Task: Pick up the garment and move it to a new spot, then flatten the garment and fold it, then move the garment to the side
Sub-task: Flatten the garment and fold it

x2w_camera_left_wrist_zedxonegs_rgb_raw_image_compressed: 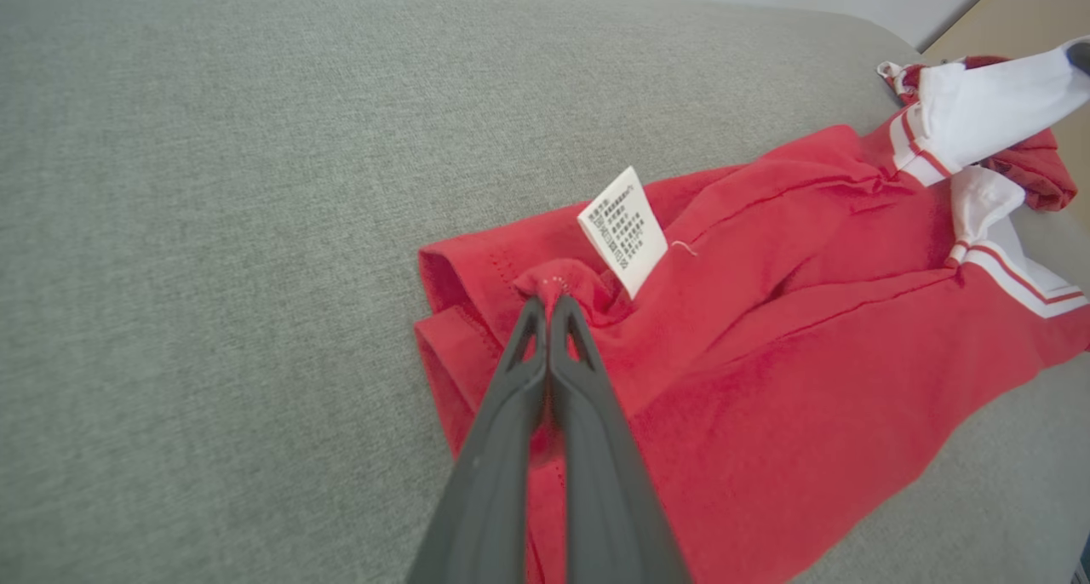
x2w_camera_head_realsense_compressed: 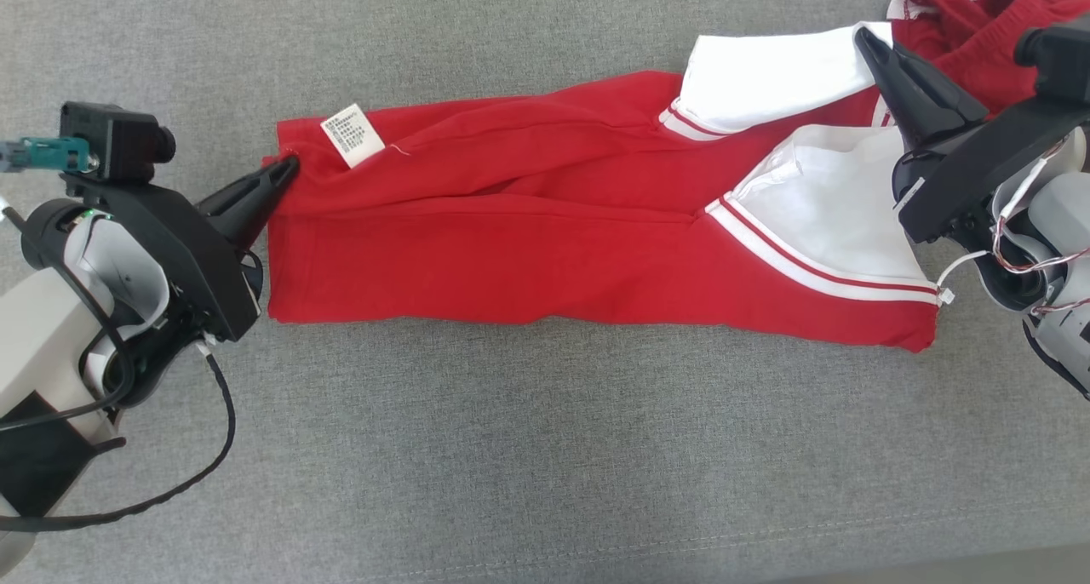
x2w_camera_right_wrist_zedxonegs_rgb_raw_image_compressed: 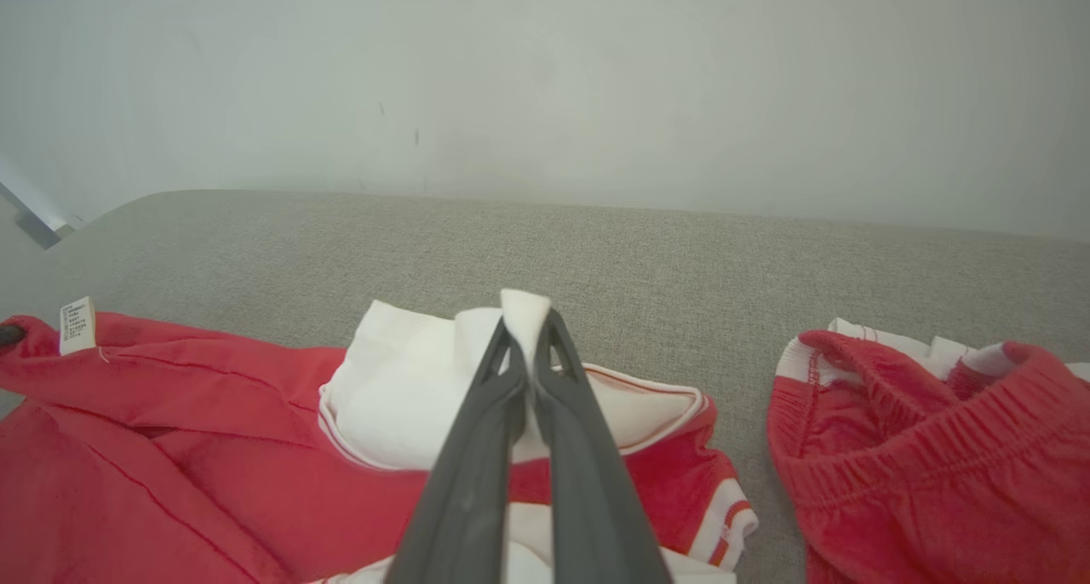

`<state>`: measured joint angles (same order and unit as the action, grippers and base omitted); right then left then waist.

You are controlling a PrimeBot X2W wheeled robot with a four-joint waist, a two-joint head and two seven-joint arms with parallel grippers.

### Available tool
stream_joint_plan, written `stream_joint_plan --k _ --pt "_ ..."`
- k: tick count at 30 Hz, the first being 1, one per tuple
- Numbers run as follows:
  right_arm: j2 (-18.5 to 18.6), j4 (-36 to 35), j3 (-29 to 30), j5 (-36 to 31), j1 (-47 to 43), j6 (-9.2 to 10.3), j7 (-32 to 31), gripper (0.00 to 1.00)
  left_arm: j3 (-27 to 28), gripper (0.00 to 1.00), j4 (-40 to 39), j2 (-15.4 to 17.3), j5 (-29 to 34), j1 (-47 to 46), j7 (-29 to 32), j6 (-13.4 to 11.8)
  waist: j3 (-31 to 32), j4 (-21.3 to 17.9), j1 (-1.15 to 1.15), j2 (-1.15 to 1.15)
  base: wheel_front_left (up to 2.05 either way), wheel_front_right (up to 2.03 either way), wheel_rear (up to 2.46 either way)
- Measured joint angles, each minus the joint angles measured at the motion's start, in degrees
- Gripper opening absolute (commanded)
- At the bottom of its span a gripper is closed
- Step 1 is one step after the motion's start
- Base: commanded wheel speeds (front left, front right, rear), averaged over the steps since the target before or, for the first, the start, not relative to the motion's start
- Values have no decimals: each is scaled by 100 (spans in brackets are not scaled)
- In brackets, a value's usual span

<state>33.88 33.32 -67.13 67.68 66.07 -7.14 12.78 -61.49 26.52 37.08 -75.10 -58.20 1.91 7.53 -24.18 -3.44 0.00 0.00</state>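
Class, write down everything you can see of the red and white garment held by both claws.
The garment is a soft red knit top with white sleeves trimmed in red and white stripes. It lies creased and doubled over in a long band on the grey cloth. A white label stands at its hem end, where the left claw pinches a corner; the right claw pinches a white sleeve, holding it raised.

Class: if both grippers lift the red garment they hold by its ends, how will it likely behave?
Probably floppy: the red garment lies creased between the left gripper and right gripper, so its middle would likely sag. It looks thin and light. Each gripper pinches only a small bit of cloth, which might slip.
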Motion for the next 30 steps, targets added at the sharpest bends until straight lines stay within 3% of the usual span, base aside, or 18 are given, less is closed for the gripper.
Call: stream_joint_plan --k 30 --pt "286 -444 -385 501 -706 0 142 0 -552 0 43 104 -99 6 -358 0 163 -87 0 0 0 0 0"
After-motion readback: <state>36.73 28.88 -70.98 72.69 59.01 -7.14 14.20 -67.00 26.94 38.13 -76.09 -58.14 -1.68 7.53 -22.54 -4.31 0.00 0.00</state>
